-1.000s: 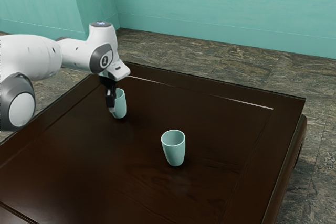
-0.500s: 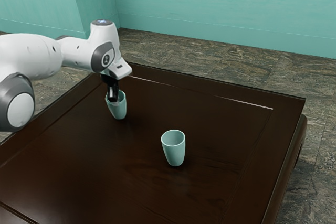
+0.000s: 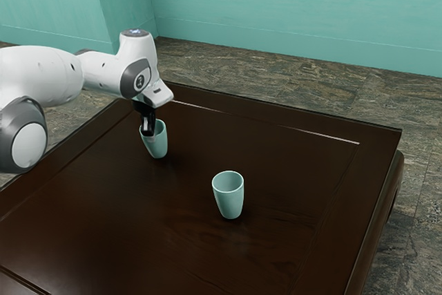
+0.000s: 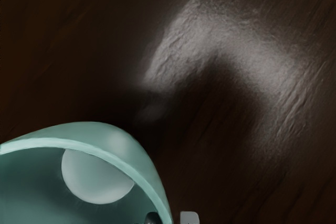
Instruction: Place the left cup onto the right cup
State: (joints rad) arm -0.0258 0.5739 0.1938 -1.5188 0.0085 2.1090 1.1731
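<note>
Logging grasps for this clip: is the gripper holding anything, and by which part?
The gripper holds nothing yet; its open fingers straddle the left cup's wall at the rim, one finger inside and one outside.

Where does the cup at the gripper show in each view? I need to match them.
Exterior view: left cup at upper left, gripper at its rim.
Wrist view: its rim and inside, close under the hand.
Shared landmark: the dark table beneath it.
</note>
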